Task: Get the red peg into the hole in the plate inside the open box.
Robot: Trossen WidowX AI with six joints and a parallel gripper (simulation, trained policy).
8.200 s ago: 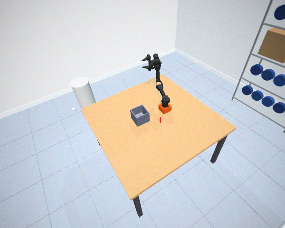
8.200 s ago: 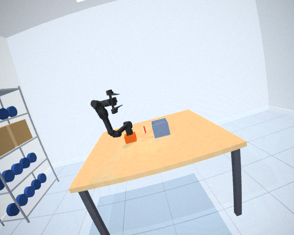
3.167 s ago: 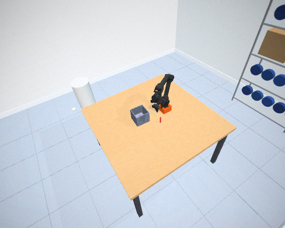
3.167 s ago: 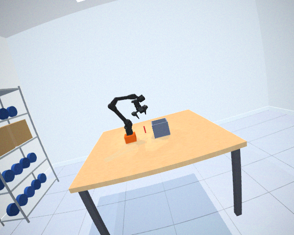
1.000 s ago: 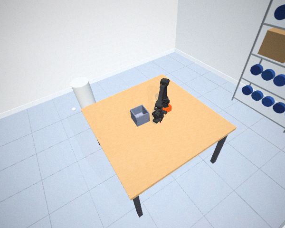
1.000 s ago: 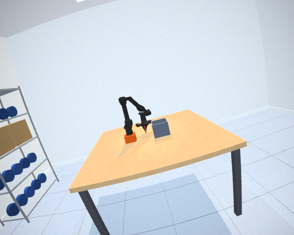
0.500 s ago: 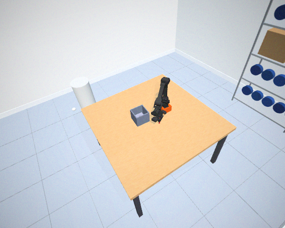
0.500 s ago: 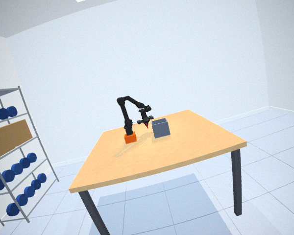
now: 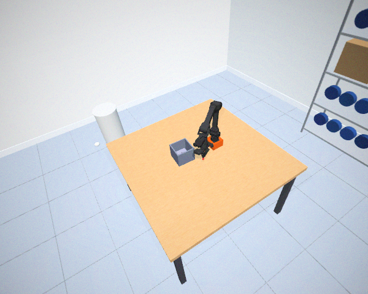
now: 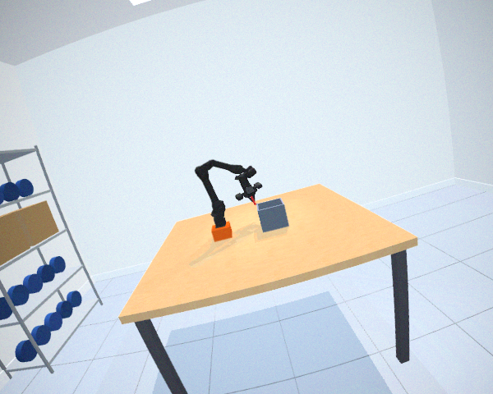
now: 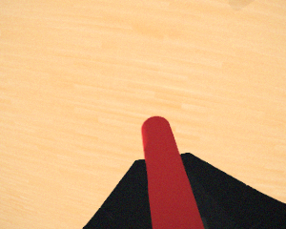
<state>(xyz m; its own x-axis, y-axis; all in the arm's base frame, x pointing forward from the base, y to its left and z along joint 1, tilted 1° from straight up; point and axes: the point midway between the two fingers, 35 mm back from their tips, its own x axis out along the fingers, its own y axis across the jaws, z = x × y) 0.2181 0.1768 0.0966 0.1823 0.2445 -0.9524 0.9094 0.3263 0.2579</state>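
Observation:
The red peg point(image 9: 203, 158) point(image 10: 253, 200) point(image 11: 162, 167) is held between the black fingertips, with its rounded end sticking out beyond them. My gripper point(image 9: 204, 155) point(image 10: 251, 196) point(image 11: 163, 166) is shut on the peg and holds it above the table, beside the box. In the exterior view the peg's lower end is near the height of the box rim. The grey-blue open box point(image 9: 186, 158) point(image 10: 274, 217) stands upright on the table. A pale bottom point(image 9: 181, 152) shows inside it in the top view; the hole cannot be made out. The peg's upper part is hidden by the gripper.
The arm's orange base point(image 9: 216, 144) point(image 10: 222, 232) stands on the wooden table point(image 9: 209, 196) point(image 10: 238, 264). A shelf rack with blue round things and brown boxes stands off the table, and a white cylinder point(image 9: 110, 123) stands beyond the table edge.

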